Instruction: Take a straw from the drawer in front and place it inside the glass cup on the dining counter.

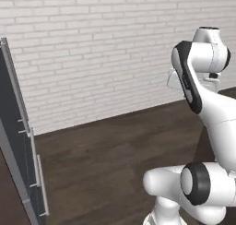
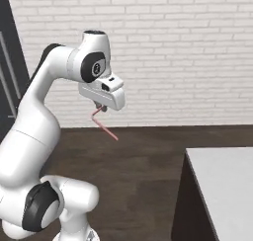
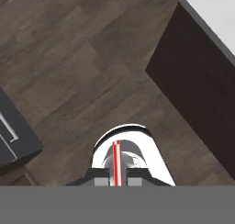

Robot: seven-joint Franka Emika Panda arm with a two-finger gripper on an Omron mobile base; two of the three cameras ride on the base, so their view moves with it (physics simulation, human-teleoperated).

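My gripper [image 2: 100, 108] hangs high over the dark wood floor, shut on the straw [image 2: 105, 127], a thin pinkish-red stick that slants down and to the right from the fingers. In the hand view the straw [image 3: 116, 163] runs straight up between the two dark fingertips of the gripper [image 3: 116, 181]. A corner of the white-topped dining counter [image 2: 225, 185] lies at the lower right, well apart from the gripper, and the same counter [image 3: 213, 9] sits at the top right of the hand view. The drawer and the glass cup are out of view.
A white brick wall [image 1: 101, 53] closes the back of the room. A tall dark panel with thin silver bars [image 1: 20, 141] stands at the far left. The dining counter's dark side [image 3: 193, 76] drops to the open wood floor [image 2: 143, 185].
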